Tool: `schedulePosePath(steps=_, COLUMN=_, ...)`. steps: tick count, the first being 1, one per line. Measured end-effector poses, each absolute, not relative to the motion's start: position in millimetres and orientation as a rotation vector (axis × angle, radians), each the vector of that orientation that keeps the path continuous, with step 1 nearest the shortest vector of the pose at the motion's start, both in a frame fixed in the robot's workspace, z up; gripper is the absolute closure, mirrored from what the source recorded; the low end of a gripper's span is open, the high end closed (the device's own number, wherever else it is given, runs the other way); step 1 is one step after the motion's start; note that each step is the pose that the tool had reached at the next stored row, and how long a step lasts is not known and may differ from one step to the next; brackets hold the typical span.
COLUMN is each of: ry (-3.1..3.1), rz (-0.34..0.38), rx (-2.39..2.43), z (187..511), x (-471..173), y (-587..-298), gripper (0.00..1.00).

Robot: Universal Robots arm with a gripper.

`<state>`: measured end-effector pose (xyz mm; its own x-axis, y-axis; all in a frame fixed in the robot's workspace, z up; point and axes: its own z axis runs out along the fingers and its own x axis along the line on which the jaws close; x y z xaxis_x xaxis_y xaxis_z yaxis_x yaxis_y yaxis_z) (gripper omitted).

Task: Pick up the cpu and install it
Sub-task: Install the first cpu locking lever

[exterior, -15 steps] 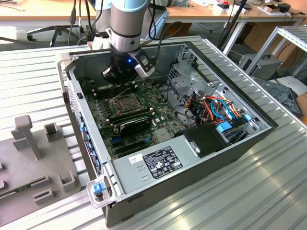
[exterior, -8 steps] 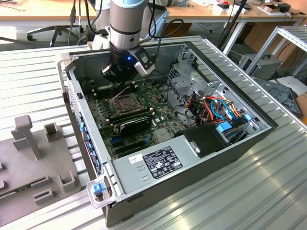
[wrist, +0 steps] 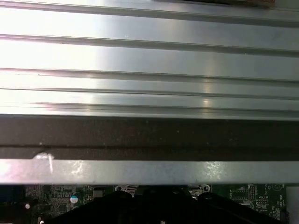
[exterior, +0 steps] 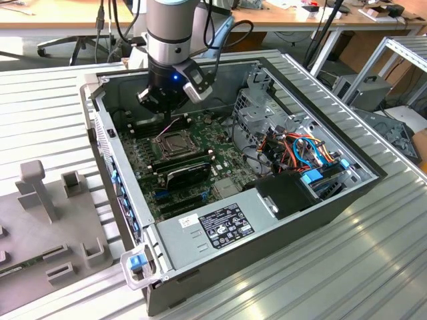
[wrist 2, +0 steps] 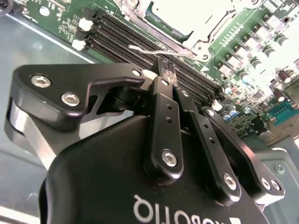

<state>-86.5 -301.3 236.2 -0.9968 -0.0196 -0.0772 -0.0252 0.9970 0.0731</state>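
**Entry — CPU installation, state of work**

- Small flat square chip with a dull silver-beige metal top (the cpu) (exterior: pixel 175 141): lying flat inside the dark square socket with a metal frame (exterior: pixel 161 138), on the green motherboard (exterior: pixel 200 175). In the second wrist view, seen as a pale, over-lit square (wrist 2: pixel 187 14) within the same frame (wrist 2: pixel 140 19). Not held by anything.
- Black two-fingered hand (exterior: pixel 162 100): hanging just above the socket, on its side nearer the rear wall of the open grey computer case (exterior: pixel 320 200). In the second wrist view, fingers pressed together (wrist 2: pixel 166 63) with nothing visibly between them.
- Thin bright metal lever wire (wrist 2: pixel 154 50): running along the socket's edge, just beyond the fingertips. Touching or merely close — cannot tell.
- Rows of long black memory slots (wrist 2: pixel 117 42): beside the socket, under the hand.
- Ribbed aluminium surface (exterior: pixel 40 107): carrying the case; grey moulded fixture tray (exterior: pixel 47 220) well apart from the socket, outside the case.

**Progress, as a judgement:** pick-up and placement apparently done — chip off the hand and resting in its seat. Locking apparently outstanding: frame looks unclamped over the chip and the lever wire not latched down, though glare hides much of the seat.
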Motion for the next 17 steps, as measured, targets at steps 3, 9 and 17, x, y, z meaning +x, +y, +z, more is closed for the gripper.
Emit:
schedulePosePath(steps=3, ry=3.059, rz=0.113, rx=-0.035, z=236.2, x=-86.5, y=-301.3, gripper=0.89)
schedulePosePath(steps=9, ry=3.058, rz=0.112, rx=-0.035, z=233.9, x=-86.6, y=-301.5, gripper=0.89)
schedulePosePath(steps=17, ry=3.058, rz=0.108, rx=-0.035, z=231.0, x=-86.6, y=-302.7, gripper=0.89)
